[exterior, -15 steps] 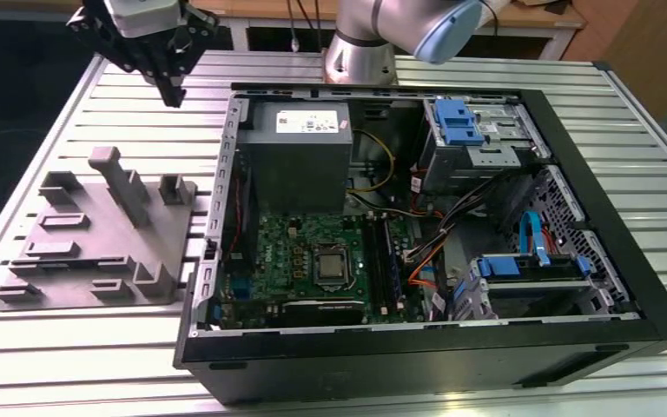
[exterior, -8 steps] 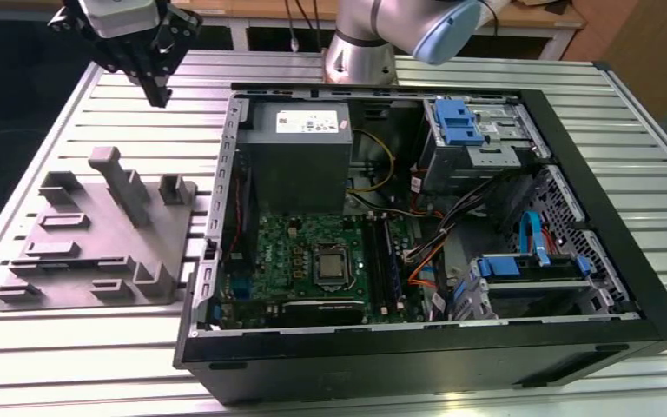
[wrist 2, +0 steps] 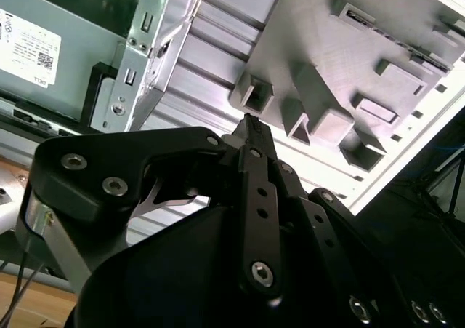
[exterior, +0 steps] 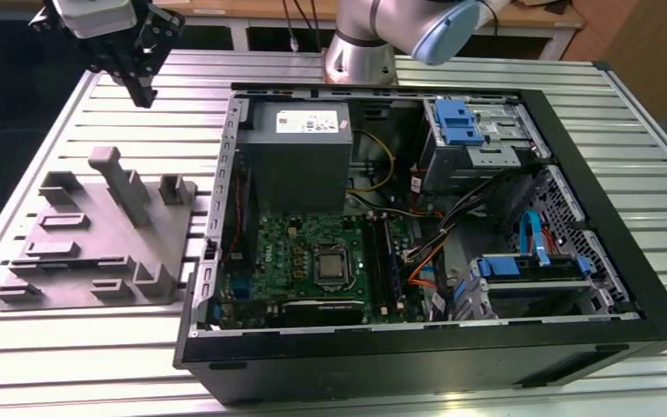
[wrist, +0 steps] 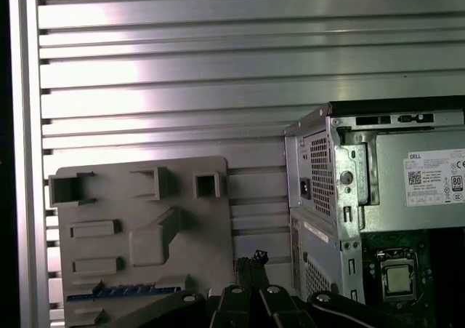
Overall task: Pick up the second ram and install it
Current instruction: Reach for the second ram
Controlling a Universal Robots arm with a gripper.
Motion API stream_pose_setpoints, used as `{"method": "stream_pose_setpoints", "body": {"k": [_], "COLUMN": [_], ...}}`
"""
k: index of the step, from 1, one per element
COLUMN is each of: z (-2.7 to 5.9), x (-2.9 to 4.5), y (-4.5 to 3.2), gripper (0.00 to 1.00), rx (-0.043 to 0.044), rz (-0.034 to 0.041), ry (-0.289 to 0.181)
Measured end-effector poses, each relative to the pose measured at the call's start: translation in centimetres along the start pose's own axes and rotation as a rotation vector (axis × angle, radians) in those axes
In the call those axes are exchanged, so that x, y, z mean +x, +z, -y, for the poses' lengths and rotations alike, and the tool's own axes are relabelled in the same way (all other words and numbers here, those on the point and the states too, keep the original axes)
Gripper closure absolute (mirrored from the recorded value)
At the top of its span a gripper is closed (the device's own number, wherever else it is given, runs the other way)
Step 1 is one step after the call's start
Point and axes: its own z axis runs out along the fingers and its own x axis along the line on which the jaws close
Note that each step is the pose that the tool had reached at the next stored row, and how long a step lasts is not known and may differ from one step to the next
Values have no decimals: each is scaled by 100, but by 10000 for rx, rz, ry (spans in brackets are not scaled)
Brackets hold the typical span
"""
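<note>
Op: End effector is closest in the second wrist view. Black links converge and the fingertips are pinched together with nothing between them. I get the same read in the first wrist view.

Lab: Where is it hanging?

Op: In the exterior view it hangs above the bench, toward the exterior view's left, off the far corner of the PC case. It touches nothing. Tips point down. In the first wrist view they sit over the strip of bare slats between the gray fixture and the case.

Lab: And the second ram?

Op: The second ram is standing on its long edge in a long slot of the fixture, at the end away from the row of open pockets. I see it as a blue strip in the first wrist view. It's well apart from the end effector, not grasped.

Lab: What about the case side?

Op: The case is open on the bench, just beside the fixture. The power supply is at the far end, with the green motherboard and its CPU nearer. I can't tell from here what the memory slots hold. The arm comes in from behind the case.
</note>
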Motion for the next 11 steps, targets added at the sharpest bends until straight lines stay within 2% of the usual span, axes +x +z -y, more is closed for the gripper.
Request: {"method": "stream_pose_setpoints", "body": {"k": [6, 11], "z": [13, 24], "x": [112, 236], "y": [-1, 0], "gripper": [90, 90], "rx": [0, 0], "rz": [1, 5], "ry": [-1, 0]}}
